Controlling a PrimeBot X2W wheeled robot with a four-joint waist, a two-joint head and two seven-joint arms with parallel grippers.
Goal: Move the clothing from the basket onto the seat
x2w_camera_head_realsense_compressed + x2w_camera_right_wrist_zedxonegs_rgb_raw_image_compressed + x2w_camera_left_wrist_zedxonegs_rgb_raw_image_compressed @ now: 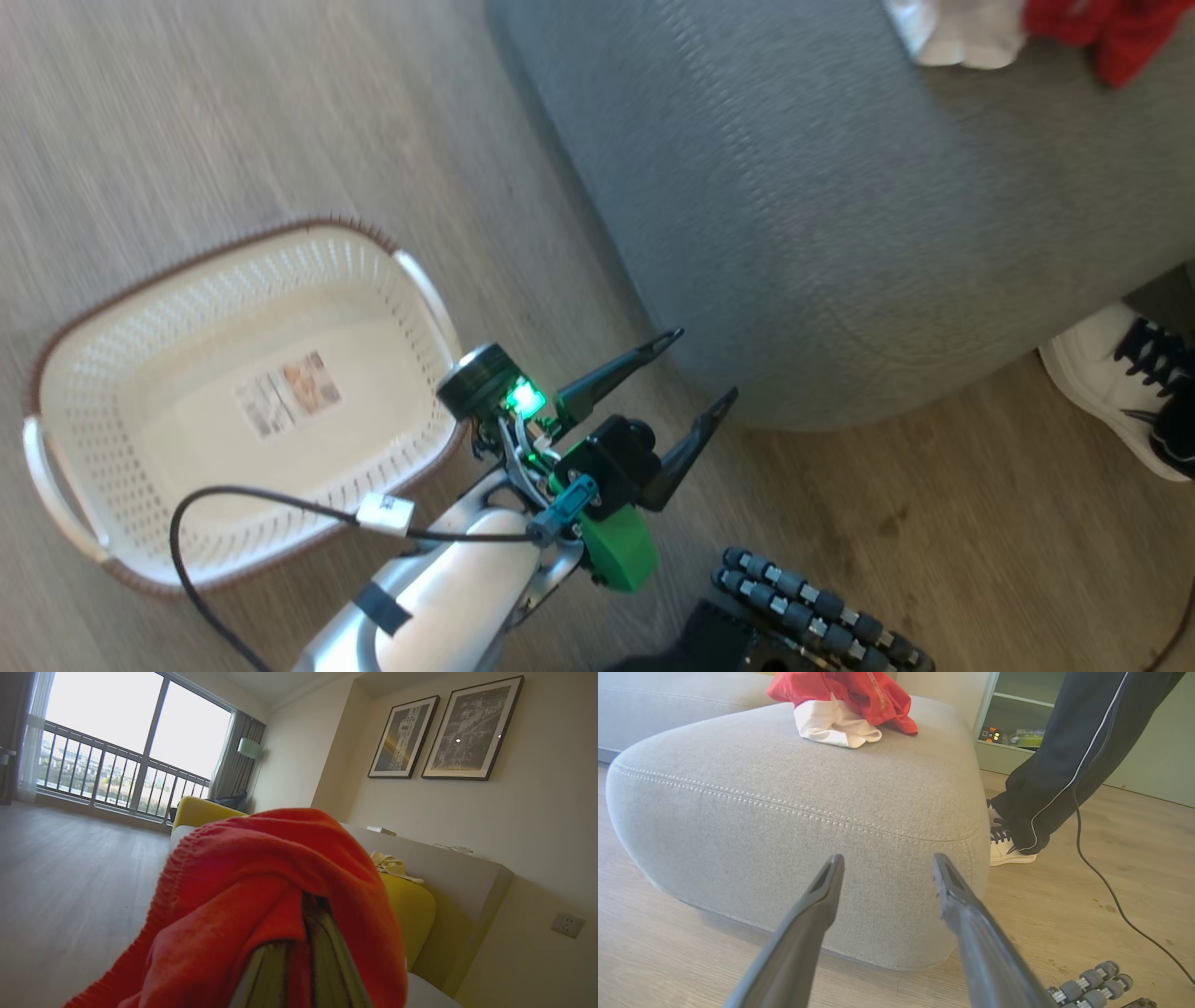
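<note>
clothing (1111,33) on seat (822,215), basket (112,373) left of it

The wood floor (187,121) bears the basket (103,373), the seat (794,187) near it, a person's white shoe (1111,383) beside the seat's corner and a thin cable (1101,877), while red and white clothing (850,704) lies heaped on the seat's top.

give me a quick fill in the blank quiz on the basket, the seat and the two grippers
1. The basket is ___, so the paper label on its bottom shows.
2. On the grey seat lies a heap of clothing in red and ___.
3. The left gripper points at the seat, ___ and holding nothing.
4. The right gripper is shut on a ___ knitted garment.

Missing words: empty; white; open; red
</note>
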